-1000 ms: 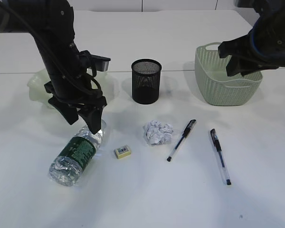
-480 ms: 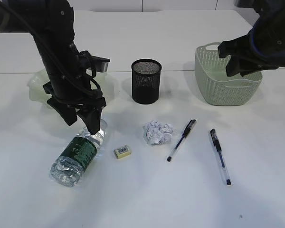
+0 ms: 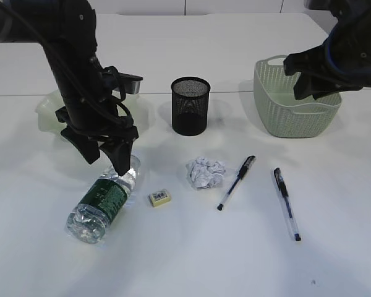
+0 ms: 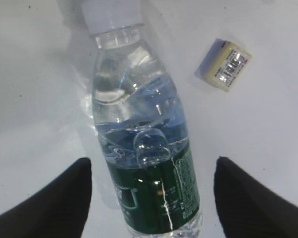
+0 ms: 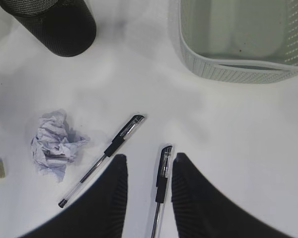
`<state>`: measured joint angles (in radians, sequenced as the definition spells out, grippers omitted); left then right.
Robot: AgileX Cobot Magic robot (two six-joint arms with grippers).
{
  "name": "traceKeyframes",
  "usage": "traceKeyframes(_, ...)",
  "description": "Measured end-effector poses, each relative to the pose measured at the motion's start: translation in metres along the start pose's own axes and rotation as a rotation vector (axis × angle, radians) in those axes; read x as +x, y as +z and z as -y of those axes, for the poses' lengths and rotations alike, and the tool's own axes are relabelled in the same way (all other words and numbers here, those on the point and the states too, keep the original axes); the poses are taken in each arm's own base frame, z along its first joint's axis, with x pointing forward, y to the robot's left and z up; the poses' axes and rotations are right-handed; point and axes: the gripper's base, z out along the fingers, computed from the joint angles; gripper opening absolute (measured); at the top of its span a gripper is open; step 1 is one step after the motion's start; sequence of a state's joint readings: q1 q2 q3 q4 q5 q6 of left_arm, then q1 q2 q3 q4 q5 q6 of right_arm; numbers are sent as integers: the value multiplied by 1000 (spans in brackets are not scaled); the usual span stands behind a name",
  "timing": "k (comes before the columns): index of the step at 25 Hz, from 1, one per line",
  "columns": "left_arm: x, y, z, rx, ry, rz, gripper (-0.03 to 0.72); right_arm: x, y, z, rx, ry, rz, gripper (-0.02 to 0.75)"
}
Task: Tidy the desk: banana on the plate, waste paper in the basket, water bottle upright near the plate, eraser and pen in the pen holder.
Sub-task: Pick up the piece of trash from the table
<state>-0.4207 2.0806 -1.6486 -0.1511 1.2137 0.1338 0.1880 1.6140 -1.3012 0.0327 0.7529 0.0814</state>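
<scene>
The water bottle point(image 3: 101, 201) lies on its side on the white surface point(image 3: 191, 260), with its white cap end pointing up toward the plate point(image 3: 48, 111) at the back left. It has to stand up near that plate, so the left hand point(image 3: 105, 159) hangs right over the bottle's neck end. This hand points straight down, and its two fingers point(image 4: 49, 198) are spread wide, one on each side of the bottle, but they are not touching it yet. It looks ready to drop down and pinch the bottle. The small eraser point(image 3: 159, 197) sits just beside the bottle. The crumpled paper point(image 3: 204, 172) lies in the middle, near the first pen point(image 3: 236, 182), and the second pen point(image 3: 286, 203) lies a bit more to the right. The black pen holder point(image 3: 190, 106) stands behind the paper, and nothing can be seen sticking out of it. The green basket point(image 3: 294, 117) sits at the back right and looks empty inside. The right hand point(image 3: 312, 86) is held up high by the basket and looks down on the pens. Its fingers point(image 5: 111, 198) are only a little apart and hold nothing. I cannot see the banana, because the left arm covers most of the plate.
</scene>
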Motion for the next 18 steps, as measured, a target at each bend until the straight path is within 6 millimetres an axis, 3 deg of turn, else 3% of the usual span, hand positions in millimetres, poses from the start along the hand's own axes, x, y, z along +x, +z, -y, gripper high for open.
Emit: traceKeyframes(18, 0, 0, 0, -4, -2, 0, 543, 0, 0, 0, 0, 0, 0, 230)
